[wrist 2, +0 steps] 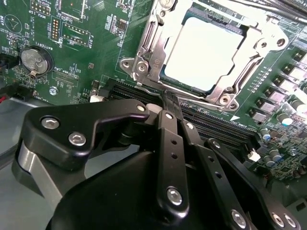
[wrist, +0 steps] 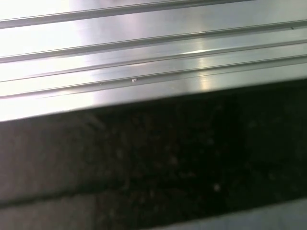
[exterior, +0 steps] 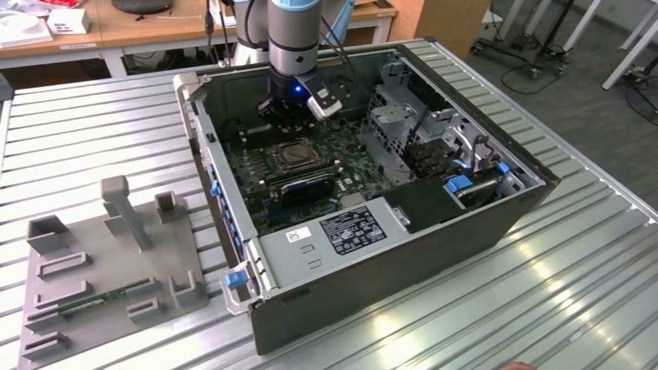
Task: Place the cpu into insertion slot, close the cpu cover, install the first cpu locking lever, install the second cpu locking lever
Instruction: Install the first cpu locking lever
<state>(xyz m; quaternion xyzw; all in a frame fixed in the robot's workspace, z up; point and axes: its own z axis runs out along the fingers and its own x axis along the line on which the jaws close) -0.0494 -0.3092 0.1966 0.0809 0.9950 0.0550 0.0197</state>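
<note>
Blown-out glare on the cpu (wrist 2: 206, 52)

You are looking at the cpu (wrist 2: 206, 52), whose smooth metal top is glaring almost white inside the cpu cover (wrist 2: 146, 45), a polished silver metal frame that is catching hard highlights. Around the cpu cover the green board (wrist 2: 86, 28) is showing a lacquered, slightly glossy face, and off to one side of the cover the coin cell (wrist 2: 35, 59) is shining as bare metal. Just beside the cover the fingers (wrist 2: 170, 143) are reading as matt black with bright screw heads. Well away from the cover, the bench (exterior: 575, 262) is gleaming as ribbed brushed metal, and the fixture tray (exterior: 103, 262) is looking like dull grey plastic.
</note>
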